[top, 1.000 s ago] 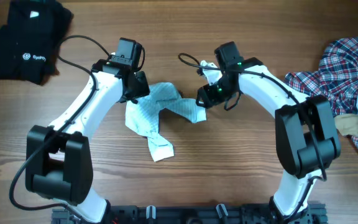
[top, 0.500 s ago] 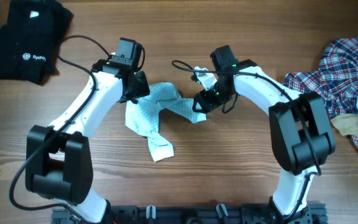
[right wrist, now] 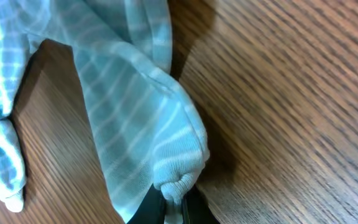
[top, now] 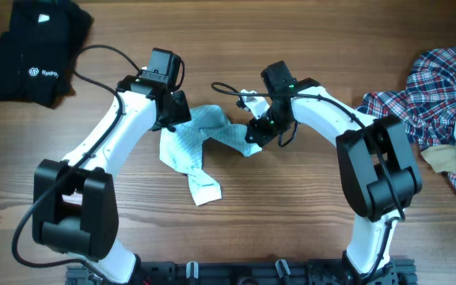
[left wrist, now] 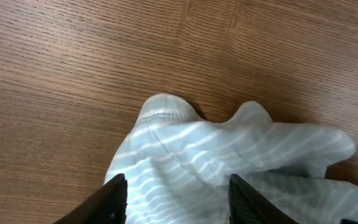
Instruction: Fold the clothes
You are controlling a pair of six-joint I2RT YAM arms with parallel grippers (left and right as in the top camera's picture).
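The clothes in play are a small pale-blue, finely striped garment, lying crumpled at the table's middle. My left gripper hovers over its upper left part. In the left wrist view its two dark fingers stand apart, open, with the striped cloth spread beneath them. My right gripper is at the garment's right end. In the right wrist view it is shut on a bunched hem of the striped cloth.
Black logo garments lie at the back left corner. At the right edge lies a red-blue-white plaid shirt, with a beige piece below it. A black cable loops by the right wrist.
My right gripper has slid left onto the garment's right end and closed on its hem. The left arm has stayed put, its jaws slightly wider.
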